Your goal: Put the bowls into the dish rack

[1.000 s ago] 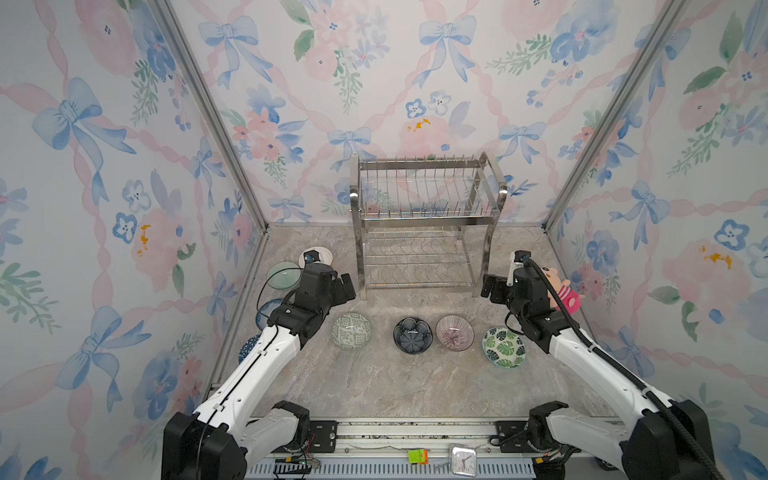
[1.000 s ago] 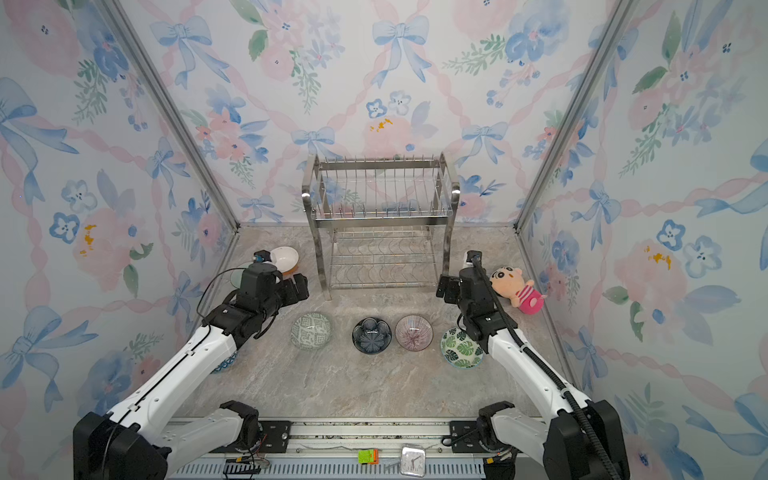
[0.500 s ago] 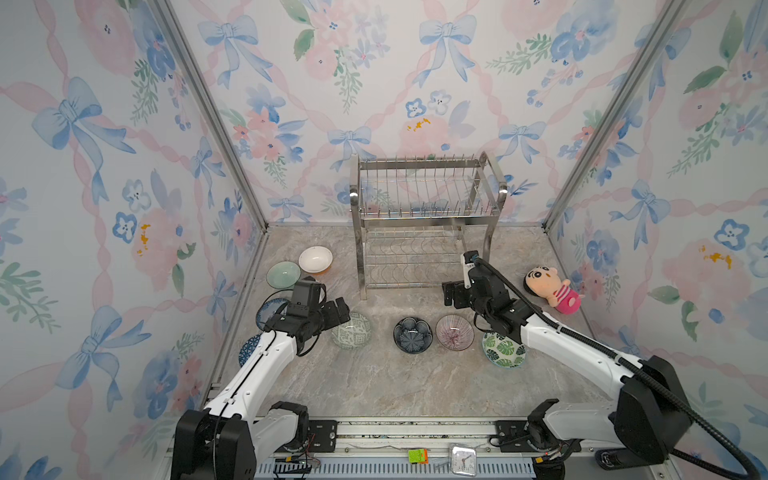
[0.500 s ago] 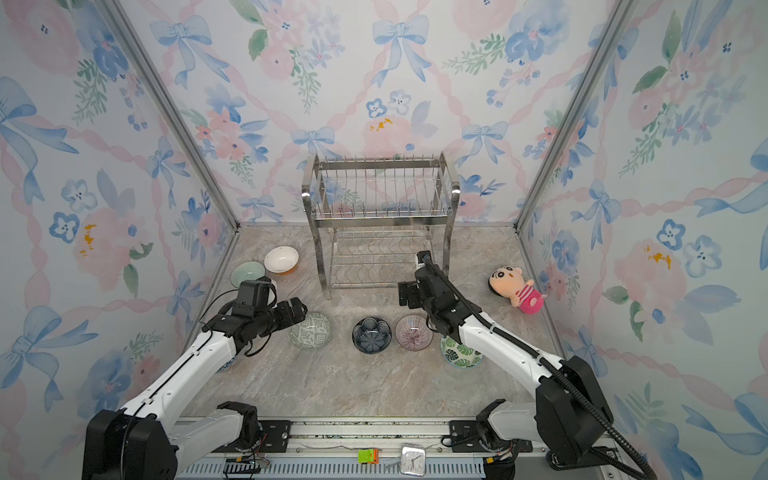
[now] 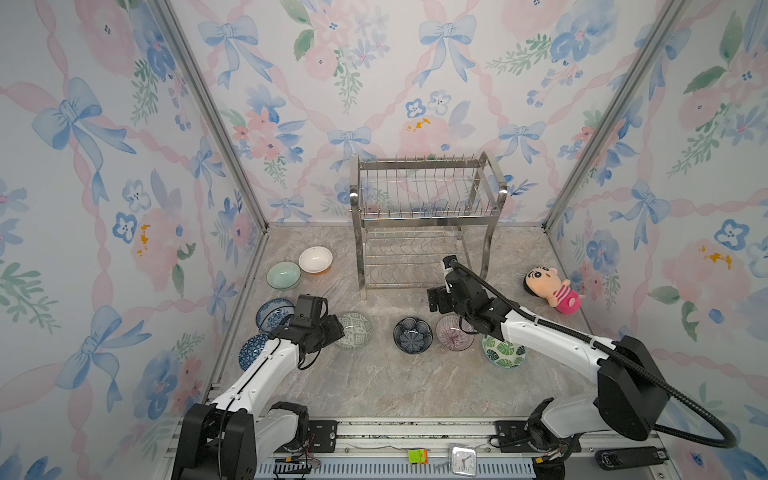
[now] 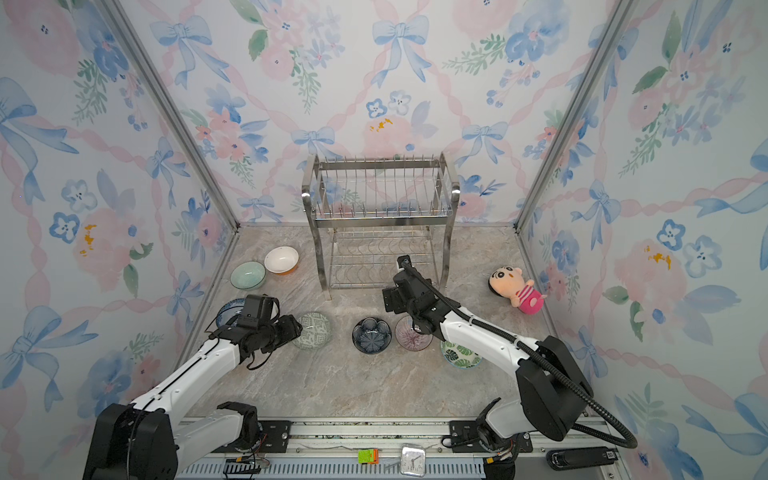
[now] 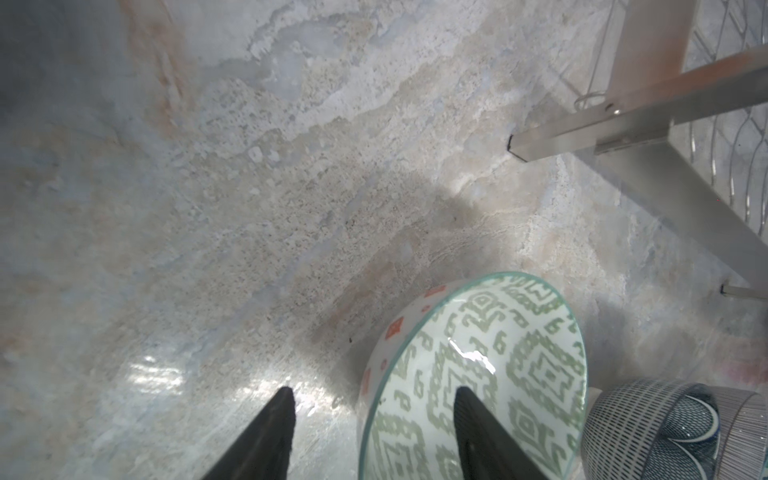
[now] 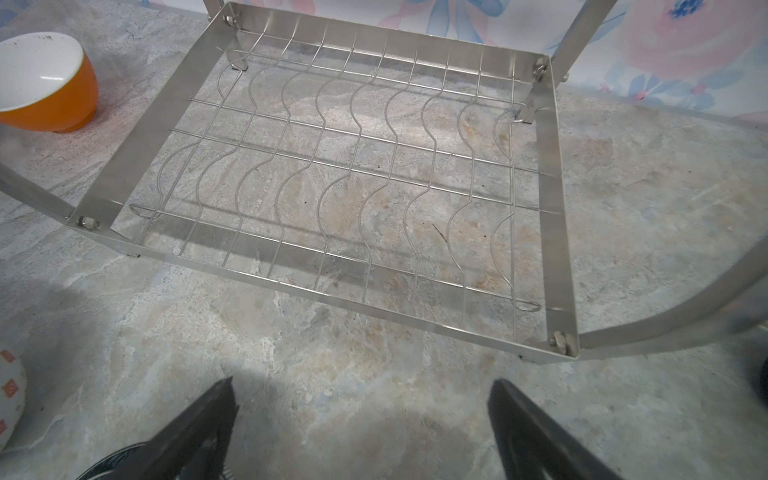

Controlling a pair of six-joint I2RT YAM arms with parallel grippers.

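Note:
Several bowls sit on the marble floor before the steel dish rack point(image 5: 424, 199) point(image 8: 332, 166), whose tiers hold nothing. My left gripper point(image 7: 374, 399) point(image 5: 332, 328) is open and straddles the rim of the green geometric bowl point(image 7: 498, 365) point(image 5: 355, 330), one finger inside, one outside, with a gap to the rim. The navy petal bowl point(image 5: 412, 334), pink-striped bowl point(image 5: 453, 332) and green leaf bowl point(image 5: 503, 353) line up to its right. My right gripper point(image 8: 361, 395) point(image 5: 436, 299) hangs open above bare floor in front of the rack's lower tier, holding nothing.
An orange-and-white bowl point(image 5: 316, 259) and a pale green bowl point(image 5: 283, 275) stand left of the rack. A blue floral bowl point(image 5: 272, 313) and a dark blue patterned one point(image 5: 251, 353) lie by the left wall. A pink plush doll point(image 5: 548, 289) lies at the right wall.
My left arm came down to the green geometric bowl and its jaws narrowed around the rim. My right arm swung left from the leaf bowl to the rack's front.

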